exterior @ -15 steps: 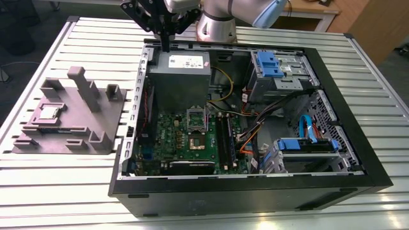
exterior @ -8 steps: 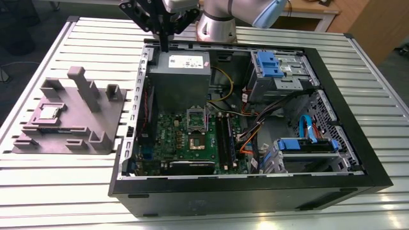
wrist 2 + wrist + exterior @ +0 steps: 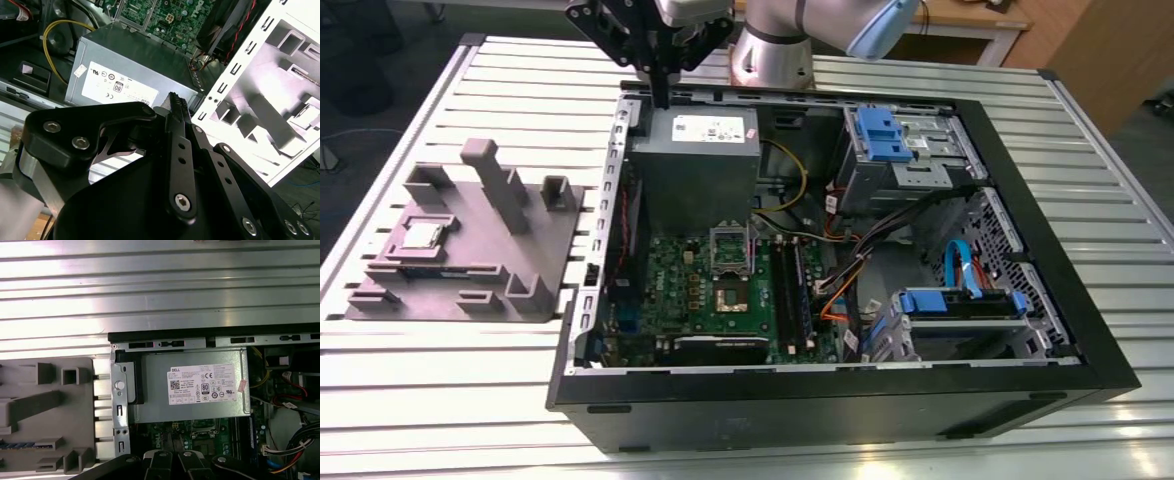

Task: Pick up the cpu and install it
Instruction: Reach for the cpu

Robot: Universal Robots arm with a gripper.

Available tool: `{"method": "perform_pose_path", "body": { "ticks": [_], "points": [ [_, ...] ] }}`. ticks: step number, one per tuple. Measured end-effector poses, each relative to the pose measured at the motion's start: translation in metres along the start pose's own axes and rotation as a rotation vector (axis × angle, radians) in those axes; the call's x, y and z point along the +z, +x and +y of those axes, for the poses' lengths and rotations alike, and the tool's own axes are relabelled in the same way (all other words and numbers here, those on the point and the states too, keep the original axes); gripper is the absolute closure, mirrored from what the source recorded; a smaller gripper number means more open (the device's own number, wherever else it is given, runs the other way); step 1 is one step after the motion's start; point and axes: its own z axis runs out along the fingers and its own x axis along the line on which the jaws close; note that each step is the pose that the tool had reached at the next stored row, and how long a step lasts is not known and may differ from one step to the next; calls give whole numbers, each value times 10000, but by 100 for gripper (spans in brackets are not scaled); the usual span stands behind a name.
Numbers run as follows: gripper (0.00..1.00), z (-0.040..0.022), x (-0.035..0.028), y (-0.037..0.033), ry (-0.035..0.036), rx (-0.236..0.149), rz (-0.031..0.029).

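A ribbed metal table (image 3: 440, 400) carries an open computer case (image 3: 854, 410), and dark floor shows beyond the table's edge at the exterior view's left. The gripper (image 3: 662, 98) hangs over the case's far wall, just above the grey power box (image 3: 700, 175). Its fingers (image 3: 176, 106) are pressed together and hold nothing. The cpu (image 3: 424, 235) lies in a grey holder (image 3: 534, 250) on the exterior view's left, well apart from the gripper, with bare table on the holder's near side.

Exterior view: high, oblique, down over desk (image 3: 454, 400) and whole open computer case (image 3: 854, 405). First wrist view: straight down above case edge. Second wrist view: close, slanted past gripper (image 3: 177, 100). All share grey box (image 3: 700, 150) (image 3: 125, 65) (image 3: 195, 390) and grey fixture (image 3: 467, 240) (image 3: 280, 100) (image 3: 45, 415)
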Motion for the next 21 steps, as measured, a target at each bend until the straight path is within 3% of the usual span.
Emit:
{"method": "perform_pose_path", "body": {
  "ticks": [18, 21],
  "points": [
    [90, -3, 0, 36, -1, 0, 0],
    [90, -6, 2, 82, 0, 0, 0]
  ]
}}
